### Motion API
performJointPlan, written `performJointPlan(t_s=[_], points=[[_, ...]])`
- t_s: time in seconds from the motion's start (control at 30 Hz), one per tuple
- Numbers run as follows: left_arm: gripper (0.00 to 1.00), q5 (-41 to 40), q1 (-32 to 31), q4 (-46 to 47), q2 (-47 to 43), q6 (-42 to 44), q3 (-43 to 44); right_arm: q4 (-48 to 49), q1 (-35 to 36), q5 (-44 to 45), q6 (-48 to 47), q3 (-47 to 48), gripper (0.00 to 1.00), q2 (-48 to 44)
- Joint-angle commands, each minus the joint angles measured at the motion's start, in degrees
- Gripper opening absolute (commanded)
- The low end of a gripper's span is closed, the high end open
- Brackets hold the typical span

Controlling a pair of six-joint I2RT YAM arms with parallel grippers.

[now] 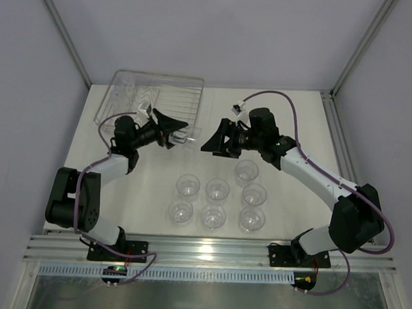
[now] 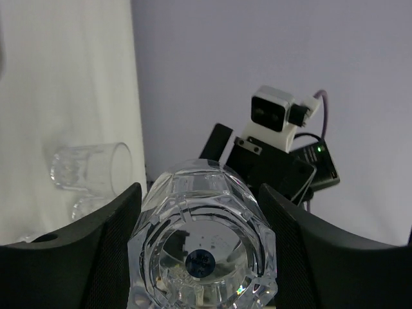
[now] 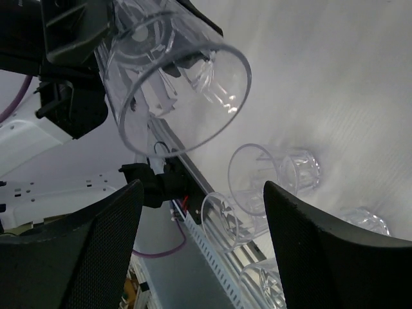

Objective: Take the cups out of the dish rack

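Observation:
The dish rack (image 1: 154,97) stands at the back left of the table. My left gripper (image 1: 171,134) is shut on a clear cup (image 1: 182,138) and holds it sideways in the air, just right of the rack, rim toward the right arm. In the left wrist view the cup's base (image 2: 203,248) fills the gap between my fingers (image 2: 119,219). My right gripper (image 1: 212,142) is open and empty, facing that cup from a short distance. The right wrist view shows the held cup (image 3: 177,71) above my open right gripper (image 3: 203,187). Several cups (image 1: 217,190) stand upright mid-table.
The standing cups form a cluster between the two arms, from a cup at the front left (image 1: 181,211) to one further back (image 1: 246,171). They also show in the right wrist view (image 3: 270,177). Grey walls and frame posts enclose the table.

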Motion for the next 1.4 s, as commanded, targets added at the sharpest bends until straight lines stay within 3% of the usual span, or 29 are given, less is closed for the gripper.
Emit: performJointPlan(t_s=[0.0,0.3,0.67,0.8,0.83,0.93,1.0,1.13,1.2,1.23,1.27,1.37], points=[[0.0,4.39,-3.3,15.82,-0.3,-9.07,0.85,6.92,-0.2,-3.14,2.59,0.83,0.78,-0.7],[0.0,1.58,-7.96,20.64,3.92,-11.7,-0.82,8.68,-0.37,-3.23,3.38,1.62,0.78,-1.49],[0.0,-5.54,-11.74,49.2,14.46,-32.97,-1.09,11.41,-0.37,-3.58,4.52,0.04,0.74,-2.1],[0.0,-5.19,-13.5,48.95,13.77,-32.45,-0.65,11.58,-0.37,-3.14,4.0,-0.05,0.55,-2.01],[0.0,-5.28,-13.59,49.04,13.5,-32.54,-0.91,11.58,-0.37,-3.14,4.08,-0.05,0.43,-2.01],[0.0,-5.89,-13.59,49.22,12.98,-32.45,-1.88,11.58,-0.37,-2.35,3.91,-0.32,0.22,-2.1],[0.0,-5.98,-13.68,49.13,12.62,-32.45,-2.05,10.71,-0.46,-1.82,3.38,-0.23,0.18,-2.28],[0.4,-6.07,-13.59,48.0,12.36,-31.23,-1.97,8.44,-0.46,0.02,2.41,-0.05,0.04,-2.54],[0.59,-5.89,-13.24,47.55,12.8,-29.82,-1.97,7.37,-0.46,0.73,1.8,0.04,0.04,-3.24],[0.83,-5.89,-13.15,47.55,13.06,-29.56,-1.97,6.67,-0.55,1.51,1.36,-0.05,0.04,-3.42],[0.98,-5.98,-12.8,47.98,14.02,-29.64,-1.97,6.05,-0.64,1.96,1.1,0.03,0.04,-3.68],[1.0,-6.16,-11.31,48.95,15.69,-29.99,-1.53,2.63,-0.73,3.54,-0.31,-0.14,0.04,-4.82]])
